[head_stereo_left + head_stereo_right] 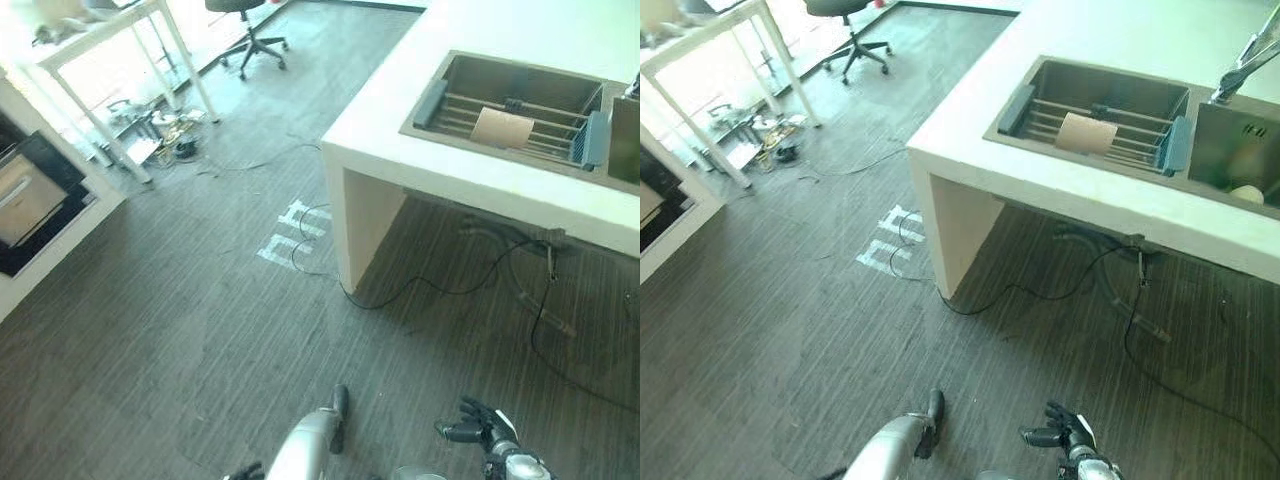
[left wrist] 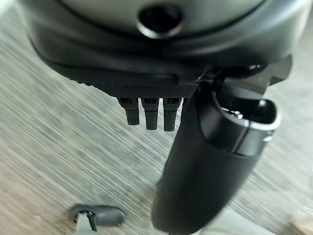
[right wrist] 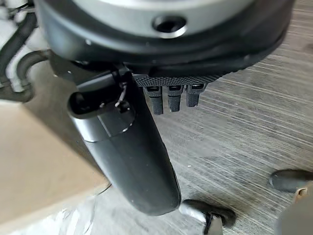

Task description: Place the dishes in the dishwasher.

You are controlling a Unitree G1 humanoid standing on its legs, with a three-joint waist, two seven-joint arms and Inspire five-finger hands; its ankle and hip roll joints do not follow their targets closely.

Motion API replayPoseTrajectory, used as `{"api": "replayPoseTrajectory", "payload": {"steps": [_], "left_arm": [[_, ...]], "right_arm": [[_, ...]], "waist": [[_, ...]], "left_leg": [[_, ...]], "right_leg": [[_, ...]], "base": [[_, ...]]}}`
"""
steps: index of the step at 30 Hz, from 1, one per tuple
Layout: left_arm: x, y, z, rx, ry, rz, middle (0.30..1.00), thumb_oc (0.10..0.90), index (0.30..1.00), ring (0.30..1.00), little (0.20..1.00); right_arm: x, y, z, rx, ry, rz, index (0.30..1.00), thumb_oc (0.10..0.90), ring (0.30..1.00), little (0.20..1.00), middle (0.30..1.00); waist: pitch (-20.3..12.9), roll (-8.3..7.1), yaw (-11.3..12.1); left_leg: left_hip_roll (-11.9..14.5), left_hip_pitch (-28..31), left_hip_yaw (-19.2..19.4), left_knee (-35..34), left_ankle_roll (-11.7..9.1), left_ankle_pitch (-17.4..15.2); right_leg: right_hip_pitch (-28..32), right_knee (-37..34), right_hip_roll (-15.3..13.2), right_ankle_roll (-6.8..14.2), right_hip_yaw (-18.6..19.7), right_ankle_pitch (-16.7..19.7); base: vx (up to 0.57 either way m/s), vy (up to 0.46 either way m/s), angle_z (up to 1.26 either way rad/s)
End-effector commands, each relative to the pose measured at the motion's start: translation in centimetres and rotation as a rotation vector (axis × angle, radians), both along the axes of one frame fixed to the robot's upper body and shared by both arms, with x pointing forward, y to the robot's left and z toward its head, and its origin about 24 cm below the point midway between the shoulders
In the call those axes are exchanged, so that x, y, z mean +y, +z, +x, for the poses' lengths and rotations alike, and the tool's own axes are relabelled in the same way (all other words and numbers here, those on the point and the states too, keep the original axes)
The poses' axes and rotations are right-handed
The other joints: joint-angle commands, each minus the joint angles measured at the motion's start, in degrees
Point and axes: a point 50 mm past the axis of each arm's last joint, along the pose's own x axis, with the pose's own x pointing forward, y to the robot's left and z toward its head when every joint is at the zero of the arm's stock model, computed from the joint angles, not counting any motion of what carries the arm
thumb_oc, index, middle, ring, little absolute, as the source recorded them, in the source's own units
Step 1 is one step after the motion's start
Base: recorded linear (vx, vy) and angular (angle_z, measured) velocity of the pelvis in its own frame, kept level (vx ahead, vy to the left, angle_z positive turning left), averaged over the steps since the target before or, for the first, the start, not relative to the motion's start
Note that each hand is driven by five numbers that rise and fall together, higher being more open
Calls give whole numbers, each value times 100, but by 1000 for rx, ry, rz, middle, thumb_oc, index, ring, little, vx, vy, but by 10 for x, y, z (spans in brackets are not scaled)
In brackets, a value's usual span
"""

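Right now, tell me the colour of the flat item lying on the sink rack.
Tan item, clearest in the right eye view.

Right hand (image 1: 480, 428) cut at bottom edge, empty, fingers loose. Left hand (image 2: 205, 161) sharp in its wrist view, fingertips barely showing. Second sink basin (image 1: 1240, 150) cut by right edge; pale object (image 1: 1246, 193) inside too small to identify. Office chair (image 1: 250, 35) top cropped.
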Motion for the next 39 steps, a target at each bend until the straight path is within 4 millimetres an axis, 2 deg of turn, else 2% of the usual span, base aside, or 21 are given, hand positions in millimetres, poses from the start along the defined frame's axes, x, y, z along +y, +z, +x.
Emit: {"api": "replayPoseTrajectory", "payload": {"steps": [1, 2, 4, 6, 7, 8, 10, 13, 16, 19, 20, 22, 24, 25, 26, 28, 32, 35, 39], "left_arm": [[20, 13, 29, -165, 19, 44, 900, 800, 900, 900, 900], [21, 14, 33, -183, 16, 45, 900, 800, 900, 900, 900], [21, 15, 36, -193, 6, 50, 900, 800, 900, 900, 900], [22, 15, 36, -188, 16, 51, 900, 800, 900, 900, 900], [22, 15, 34, -181, 30, 52, 900, 800, 900, 900, 900], [22, 12, 24, -144, 65, 52, 900, 800, 900, 900, 900], [21, 11, 21, -131, 73, 56, 900, 800, 900, 900, 900], [20, 7, 9, -82, 167, 63, 900, 800, 900, 900, 900], [16, 5, 7, -73, 229, 36, 900, 800, 900, 900, 900], [12, 8, 22, -129, 219, 25, 900, 800, 900, 900, 900], [12, 9, 28, -160, 214, 12, 900, 800, 900, 900, 900], [10, 12, 37, -199, 178, 13, 900, 800, 900, 900, 900], [8, 13, 43, -216, 144, 9, 900, 800, 900, 900, 900], [6, 13, 44, -216, 132, 7, 900, 800, 900, 900, 900], [6, 13, 46, -213, 115, 1, 900, 800, 900, 900, 900], [4, 13, 48, -211, 96, -6, 900, 800, 900, 900, 900], [-1, 14, 56, -210, 29, -11, 900, 800, 900, 900, 900], [-3, 13, 55, -194, 12, -16, 900, 800, 900, 900, 900], [1, 9, 40, -135, 21, -4, 900, 800, 900, 900, 900]], "right_arm": [[1, 24, 40, -223, 75, -48, 900, 800, 900, 900, 900], [1, 26, 44, -227, 84, -52, 900, 800, 900, 900, 900], [-1, 26, 45, -232, 89, -63, 900, 800, 900, 900, 900], [-4, 26, 43, -231, 76, -62, 900, 800, 900, 900, 900], [-4, 25, 41, -226, 80, -63, 900, 800, 900, 900, 900], [-2, 23, 38, -207, 105, -65, 900, 800, 900, 900, 900], [0, 22, 37, -201, 109, -65, 900, 800, 900, 900, 900], [2, 17, 31, -156, 124, -72, 900, 800, 900, 900, 900], [3, 16, 31, -139, 186, -97, 900, 800, 900, 900, 900], [-6, 18, 31, -125, 152, -113, 900, 800, 900, 900, 900], [-9, 18, 28, -124, 129, -109, 900, 800, 900, 900, 900], [-11, 16, 22, -116, 101, -93, 900, 800, 900, 900, 900], [-11, 15, 19, -107, 76, -82, 900, 800, 900, 900, 900], [-10, 13, 17, -94, 76, -71, 900, 800, 900, 900, 900], [-8, 12, 15, -85, 82, -64, 900, 800, 900, 900, 900], [-6, 10, 14, -70, 74, -50, 900, 800, 900, 900, 900], [-8, 5, 4, -42, -59, 59, 900, 800, 900, 900, 900], [-4, -1, -9, -6, -83, 158, 900, 800, 900, 900, 900], [5, -6, -21, -23, -101, 297, 900, 800, 900, 900, 900]], "waist": [[93, 94, 148], [167, 147, 186], [251, 193, 205], [232, 194, 184], [220, 140, 186], [113, 5, 190], [82, -13, 188], [-69, -82, 194], [-157, -62, 158], [-86, -122, 68], [-48, -209, 55], [0, -281, 21], [-1, -273, 20], [-41, -226, 49], [-63, -125, 49], [-72, -45, 61], [-208, -13, -51], [-305, 0, -140], [-369, -20, -168]], "left_leg": [[58, 295, 47, 428, 10, -1379], [143, 420, 84, 428, -10, -1449], [278, 509, 72, 428, -69, -1481], [316, 540, 7, 428, -84, -1535], [294, 588, 39, 428, -91, -1592], [317, 715, 139, 428, -134, -1795], [369, 759, 158, 428, -158, -1834], [609, 847, 208, 428, -329, -1803], [919, 930, 225, 428, -508, -1705], [1079, 968, 338, 428, -581, -1361], [1072, 1000, 442, 428, -588, -1058], [979, 855, 598, 865, -546, -983], [751, 775, 584, 953, -471, -1168], [525, 785, 414, 634, -440, -1203], [467, 699, 185, 428, -447, -1349], [451, 423, -82, 428, -564, -1297], [585, 414, 83, 428, -619, -1372], [603, 499, 187, 428, -594, -1527], [531, 582, 242, 428, -469, -1657]], "right_leg": [[-1126, 713, -559, 228, -786, 1108], [-1182, 260, -722, 207, -917, 1041], [-1100, -740, -828, 191, -947, 1018], [-1109, -1511, -936, 261, -837, 1243], [-1272, -1562, -1076, 326, -741, 1293], [-1639, -1562, -1349, 539, -546, 1439], [-1677, -1562, -1370, 571, -528, 1444], [-1456, -1562, -1267, 510, -679, 1116], [-1261, -1562, -1052, 261, -848, 834], [-1140, -1562, -904, -5, -874, 675], [-1073, -1562, -914, -85, -873, 625], [-957, -1562, -885, -156, -901, 564], [-902, -1562, -837, -152, -870, 532], [-884, -1562, -717, -131, -770, 521], [-856, -1562, -555, -120, -711, 501], [-799, -1562, -402, -133, -633, 436], [-757, -1562, -441, -98, -726, 344], [-820, -1562, -512, -15, -694, 368], [-844, -1562, -528, 52, -651, 428]], "base": [[73, -22, -83], [71, -116, -90], [64, -178, -57], [60, -234, -19], [170, -537, -25], [158, -481, -40], [150, -415, -40], [226, -580, -55], [183, -448, -28], [101, -425, 3], [105, -409, 2], [99, -303, -1], [119, -97, 1], [185, 14, -2], [182, 62, -10], [119, 100, -50], [93, 146, -67], [96, 197, -13], [69, 121, -52]]}}
